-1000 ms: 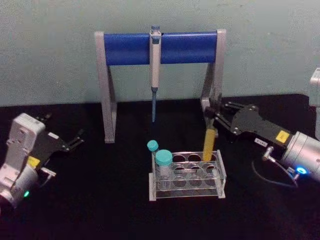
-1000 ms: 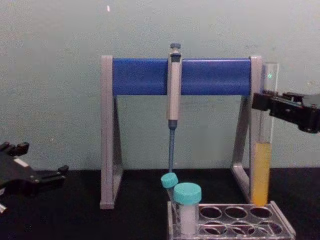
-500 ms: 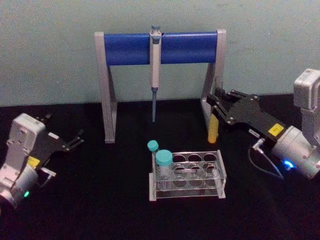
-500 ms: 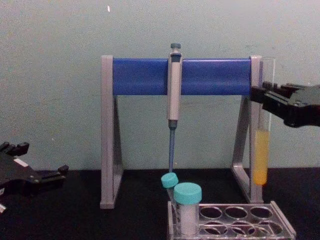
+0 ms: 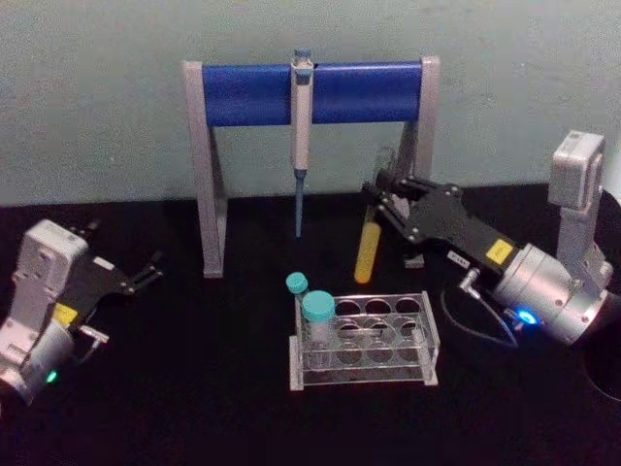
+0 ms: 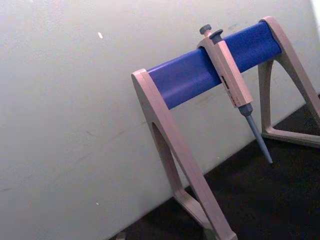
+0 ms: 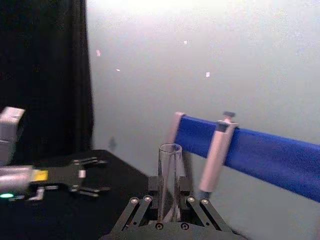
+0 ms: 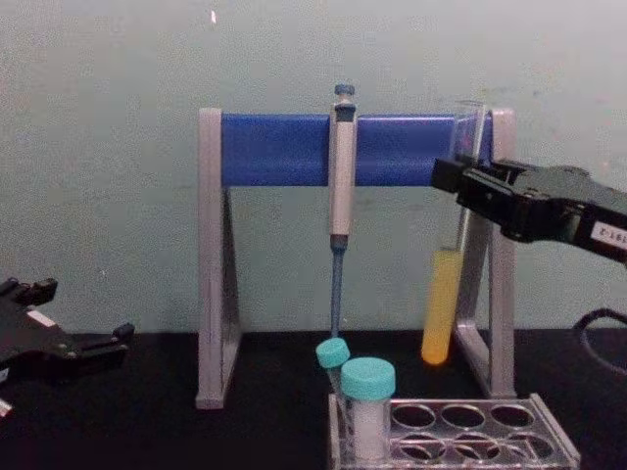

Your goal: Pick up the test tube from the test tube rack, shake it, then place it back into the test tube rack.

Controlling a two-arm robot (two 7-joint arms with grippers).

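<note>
My right pincer [image 5: 378,189] is shut on the long thin clear glass test tube with yellow liquid in its lower part [image 5: 367,243]. I hold it near its open top, up in the air, past the far side of the low clear plastic rack with round holes [image 5: 432,340]. The tube tilts, with its bottom to the left. It hangs between the grey pipette [image 5: 301,126] and the right leg of the tall grey-and-blue stand [image 5: 310,92]. I think a few things could go wrong. The tube has no cap, so a hard shake could throw the yellow liquid out. A big swing could knock it on the stand leg or the pipette. Glass is smooth, so it could slip too. My left pincer [image 5: 124,245] sits wide open, low at the left over the black counter [image 5: 194,408]. I cannot see where my pads touch the glass. The rack's near edge is cut off in the chest view.
</note>
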